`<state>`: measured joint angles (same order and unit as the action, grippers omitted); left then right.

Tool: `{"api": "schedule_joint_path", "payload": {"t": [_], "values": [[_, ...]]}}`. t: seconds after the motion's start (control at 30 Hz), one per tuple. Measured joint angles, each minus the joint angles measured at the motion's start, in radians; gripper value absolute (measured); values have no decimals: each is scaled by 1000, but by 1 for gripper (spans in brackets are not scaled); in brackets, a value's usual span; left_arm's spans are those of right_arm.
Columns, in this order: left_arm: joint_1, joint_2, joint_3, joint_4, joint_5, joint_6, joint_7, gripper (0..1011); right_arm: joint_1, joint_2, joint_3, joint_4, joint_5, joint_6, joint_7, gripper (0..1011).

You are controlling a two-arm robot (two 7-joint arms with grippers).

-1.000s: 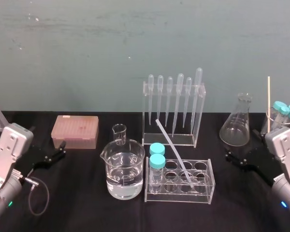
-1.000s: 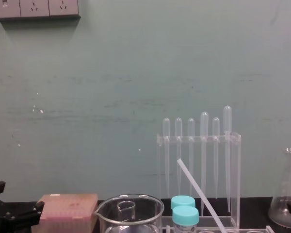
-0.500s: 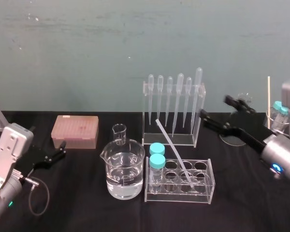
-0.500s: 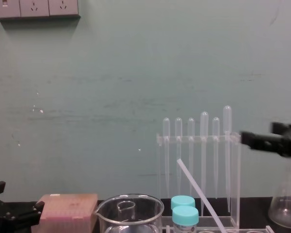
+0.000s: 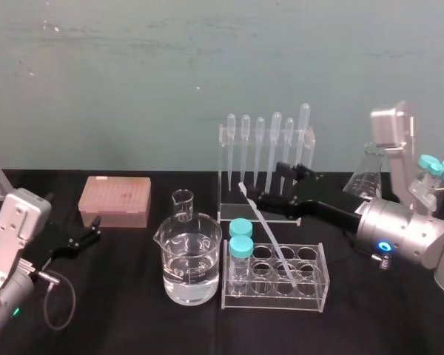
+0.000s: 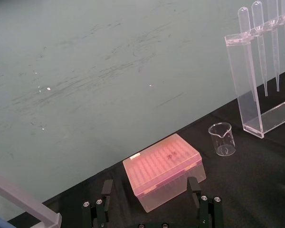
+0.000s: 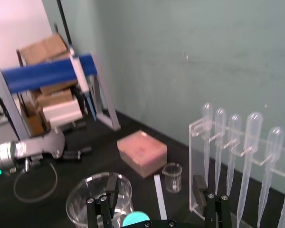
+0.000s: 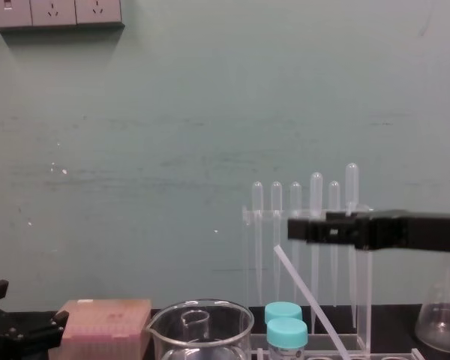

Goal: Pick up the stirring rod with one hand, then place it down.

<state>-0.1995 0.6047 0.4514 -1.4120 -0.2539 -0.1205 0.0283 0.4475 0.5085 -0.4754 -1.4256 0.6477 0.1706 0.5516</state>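
Stirring rod [image 5: 265, 233]: stands leaning in a well of the test-tube rack [image 5: 320, 294]. Its lower end sits inside the rack toward the right, and its upper end tips up and back past the rack's left rear. Judged light, stiff and smooth-walled; likely slippery, and apt to snap if levered against the well. Best hold: the free stretch above the rack, pinched across its width, then drawn out along its own lean.

Right hand [image 5: 263, 180] reaches in level from the rack's right, above its rear edge, fingers spread. In the right wrist view the rod's top lies between them, with no contact seen. In the chest view the hand sits slightly higher than the rod's tip.

Left hand [image 5: 92, 231] is parked on the tabletop [image 5: 133, 318], fingers apart, well left of the rack.
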Motion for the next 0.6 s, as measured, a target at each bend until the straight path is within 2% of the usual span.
{"api": "schedule_joint_path", "payload": {"t": [0.23,0.6], "values": [[0,0,0,0,0,0,0,1000,56,-7,-58,54,-44,47,9,1003],[0,0,0,0,0,0,0,1000,102,-41,-95,136,-74,60,22,1003]]}}
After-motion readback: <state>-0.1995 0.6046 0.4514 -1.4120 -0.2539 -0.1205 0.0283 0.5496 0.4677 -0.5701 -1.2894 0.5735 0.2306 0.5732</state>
